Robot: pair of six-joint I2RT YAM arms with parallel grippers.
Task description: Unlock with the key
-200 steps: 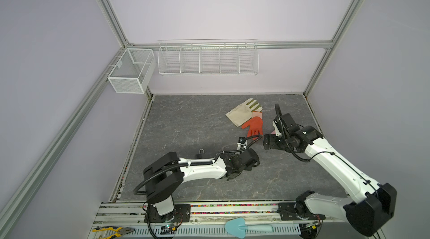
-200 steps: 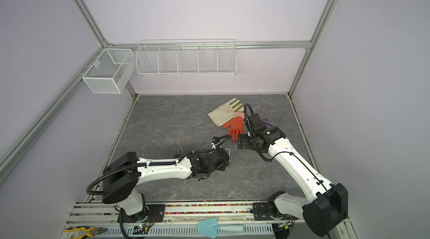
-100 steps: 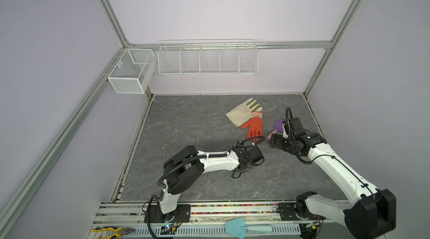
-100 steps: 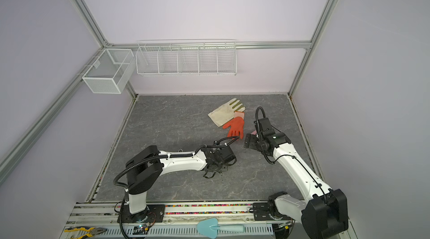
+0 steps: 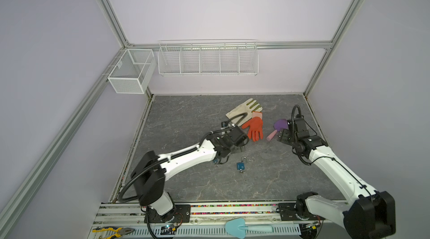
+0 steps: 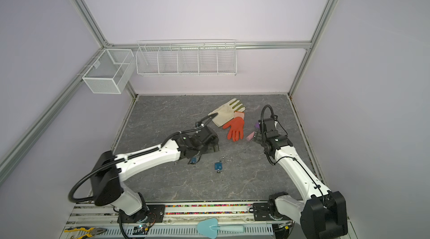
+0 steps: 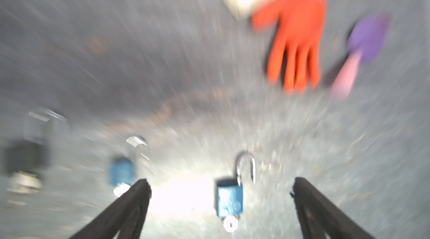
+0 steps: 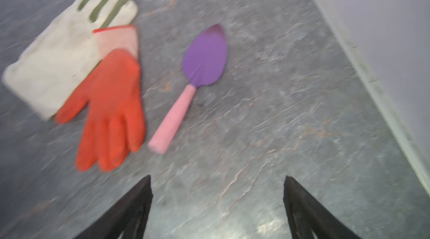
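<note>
**Lock sprung, jaws clear.** A blue padlock (image 5: 241, 166) lies near the middle of the grey worktop (image 5: 186, 114), slightly toward its front edge. Its key (image 7: 230, 223) sits in the base, and the shackle looks sprung. The left jaws, close by, stand wide apart and empty. The right jaws, equally spread and holding nothing, hang toward the back right corner near a purple trowel (image 8: 204, 58) and an orange glove (image 8: 111, 109). This lock appears to be undone. A second blue padlock (image 7: 122, 175) lies just beside it, too blurred to judge. If it is locked, the next move is a firm pinch on its small key and a clean turn.
</note>
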